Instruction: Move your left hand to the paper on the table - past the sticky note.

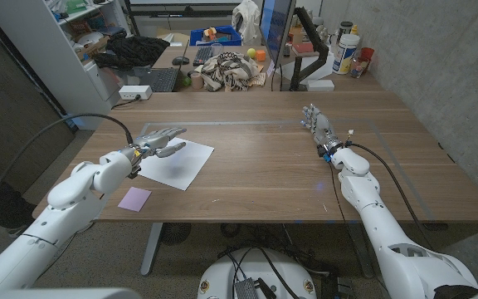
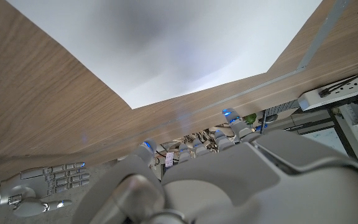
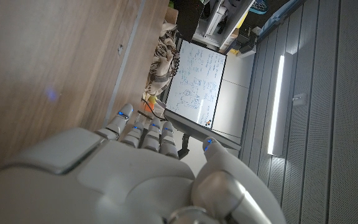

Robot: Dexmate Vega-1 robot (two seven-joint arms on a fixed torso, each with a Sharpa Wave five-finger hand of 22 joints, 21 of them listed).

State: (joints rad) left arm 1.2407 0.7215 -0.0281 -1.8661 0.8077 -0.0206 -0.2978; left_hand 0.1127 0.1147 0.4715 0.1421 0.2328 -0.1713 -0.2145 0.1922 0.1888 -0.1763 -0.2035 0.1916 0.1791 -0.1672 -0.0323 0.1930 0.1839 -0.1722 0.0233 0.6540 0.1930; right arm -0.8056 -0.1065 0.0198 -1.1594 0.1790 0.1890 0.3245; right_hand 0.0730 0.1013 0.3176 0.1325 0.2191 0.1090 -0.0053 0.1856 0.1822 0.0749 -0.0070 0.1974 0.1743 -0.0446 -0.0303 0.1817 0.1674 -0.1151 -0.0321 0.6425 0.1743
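Table, wooden, long and wide, bearing all items listed. Left arm, white, reaching in from the near left corner and angled forward toward the middle. Right arm, white, extended straight forward on the right side, well apart from the left. Paper, one white sheet, lying flat and skewed on the left half of the table. Left hand, palm downward, fingers apart and stretched forward, holding nothing, positioned over the far left corner of the paper; it does not touch the sheet. Right hand, fingers extended forward and loosely apart, holding nothing, over bare wood. Sticky note, small, pale purple, flat near the front edge, just beside the paper's near corner and on the near side of the left hand.
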